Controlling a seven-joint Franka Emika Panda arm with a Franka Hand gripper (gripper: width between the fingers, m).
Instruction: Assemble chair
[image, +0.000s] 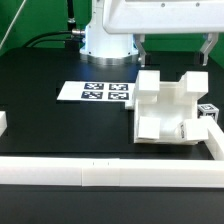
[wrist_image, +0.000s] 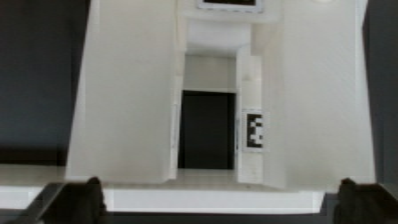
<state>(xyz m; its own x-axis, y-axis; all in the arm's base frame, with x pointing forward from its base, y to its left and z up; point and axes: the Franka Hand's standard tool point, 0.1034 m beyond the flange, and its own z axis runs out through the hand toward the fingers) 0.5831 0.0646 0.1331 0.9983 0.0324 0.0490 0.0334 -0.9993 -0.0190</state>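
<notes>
The gripper (image: 174, 50) hangs over the chair (image: 165, 110) with its jaws spread wide, holding nothing. The chair stands on the table (image: 40, 80), in the corner formed by the border rails (image: 100, 172) at the exterior view's right.

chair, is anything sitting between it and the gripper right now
Nothing visible. The gripper hangs open above the chair with only air between them; in the wrist view the chair fills the space between the fingertips. The marker board lies off to the exterior view's left, clear of the path.
</notes>
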